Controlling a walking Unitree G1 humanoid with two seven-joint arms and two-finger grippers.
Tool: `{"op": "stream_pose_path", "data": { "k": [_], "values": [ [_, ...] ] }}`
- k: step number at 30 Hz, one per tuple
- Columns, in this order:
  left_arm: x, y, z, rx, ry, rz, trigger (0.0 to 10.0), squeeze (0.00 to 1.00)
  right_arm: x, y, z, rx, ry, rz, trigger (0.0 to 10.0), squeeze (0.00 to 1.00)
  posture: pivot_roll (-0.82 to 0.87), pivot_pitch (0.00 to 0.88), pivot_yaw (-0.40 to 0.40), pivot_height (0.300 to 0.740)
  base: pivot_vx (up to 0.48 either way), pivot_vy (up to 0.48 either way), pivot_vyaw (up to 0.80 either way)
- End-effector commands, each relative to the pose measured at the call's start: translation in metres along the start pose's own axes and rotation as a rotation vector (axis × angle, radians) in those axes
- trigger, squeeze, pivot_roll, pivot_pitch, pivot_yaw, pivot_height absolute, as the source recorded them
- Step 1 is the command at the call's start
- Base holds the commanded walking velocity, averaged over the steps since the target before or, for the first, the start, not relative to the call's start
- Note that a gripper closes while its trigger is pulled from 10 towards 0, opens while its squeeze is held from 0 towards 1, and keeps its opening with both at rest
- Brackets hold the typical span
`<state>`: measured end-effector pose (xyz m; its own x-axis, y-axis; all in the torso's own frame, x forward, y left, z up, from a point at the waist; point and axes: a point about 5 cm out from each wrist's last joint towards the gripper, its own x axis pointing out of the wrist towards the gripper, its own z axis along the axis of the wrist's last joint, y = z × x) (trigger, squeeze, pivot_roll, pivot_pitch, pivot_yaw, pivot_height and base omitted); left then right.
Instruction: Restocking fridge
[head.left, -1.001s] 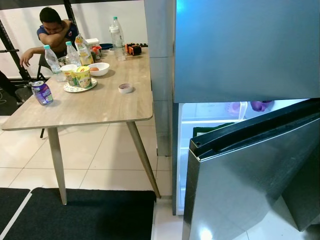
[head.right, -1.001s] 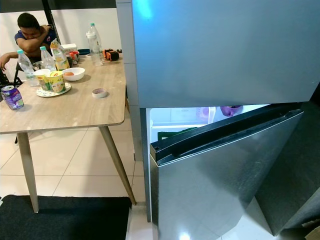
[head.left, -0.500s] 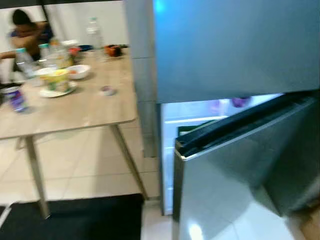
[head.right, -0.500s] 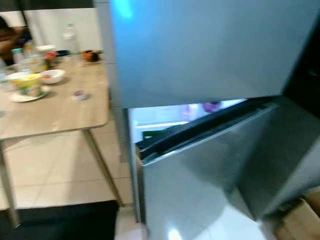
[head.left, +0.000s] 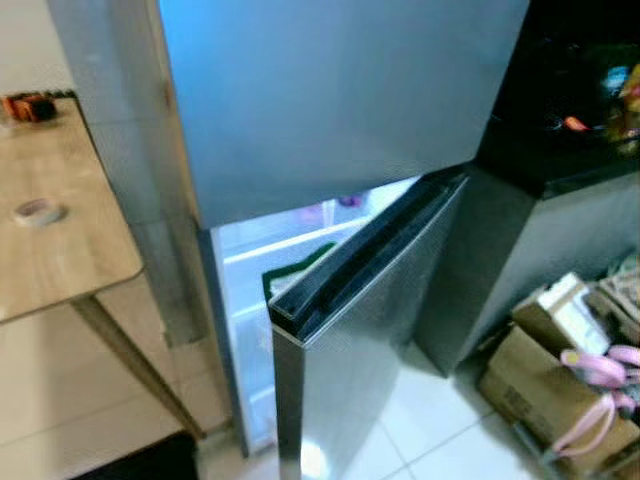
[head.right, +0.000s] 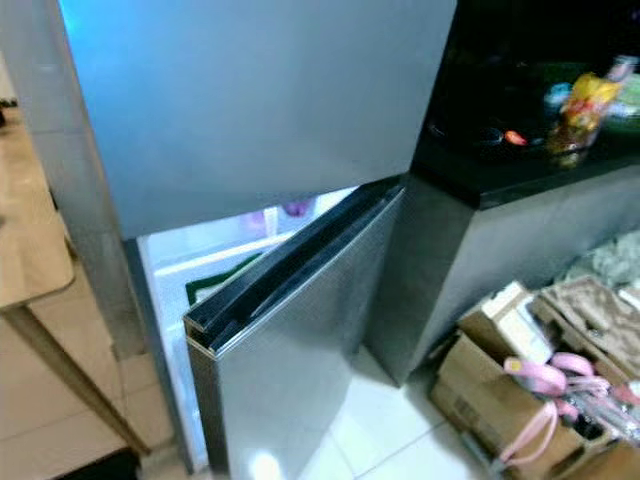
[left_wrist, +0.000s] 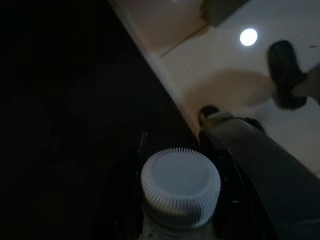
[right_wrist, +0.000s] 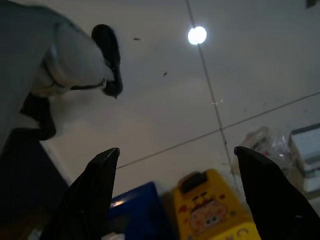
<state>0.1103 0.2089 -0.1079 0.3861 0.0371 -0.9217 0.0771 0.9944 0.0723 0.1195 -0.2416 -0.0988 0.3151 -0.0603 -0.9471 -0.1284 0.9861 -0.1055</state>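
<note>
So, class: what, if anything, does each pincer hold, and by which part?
The left pincer grips a bottle just below its white ribbed cap. The right pincer is open and holds nothing.

Floor (head.left: 420, 415): pale glossy tiles, ceiling light reflected. Dark mat (head.left: 140, 462) at near left. Wooden surface (head.left: 50, 250) on slanted legs, left of a grey tiled pillar (head.left: 130, 190). Dark counter (head.right: 520, 170) on grey cabinet, right. Cardboard boxes (head.right: 490, 370) on the floor beside it, pink straps (head.right: 545, 390) across them.
</note>
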Motion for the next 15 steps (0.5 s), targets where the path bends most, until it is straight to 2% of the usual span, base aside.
{"op": "stream_pose_path", "data": {
  "k": [1, 15],
  "values": [
    [-0.0002, 0.0001, -0.0027, 0.016, 0.016, -0.003, 10.0, 0.00, -0.0003, -0.0018, 0.0016, 0.001, -0.010, -0.005, 10.0, 0.00, -0.09, 0.032, 0.013, 0.740, 0.000, 0.000, 0.00],
    [-0.0009, 0.0032, -0.0042, 0.036, 0.021, -0.005, 10.0, 0.00, 0.0001, -0.0006, 0.0051, -0.006, -0.018, 0.002, 10.0, 0.00, -0.09, 0.026, 0.015, 0.740, 0.000, 0.000, 0.00]
  ]
}}
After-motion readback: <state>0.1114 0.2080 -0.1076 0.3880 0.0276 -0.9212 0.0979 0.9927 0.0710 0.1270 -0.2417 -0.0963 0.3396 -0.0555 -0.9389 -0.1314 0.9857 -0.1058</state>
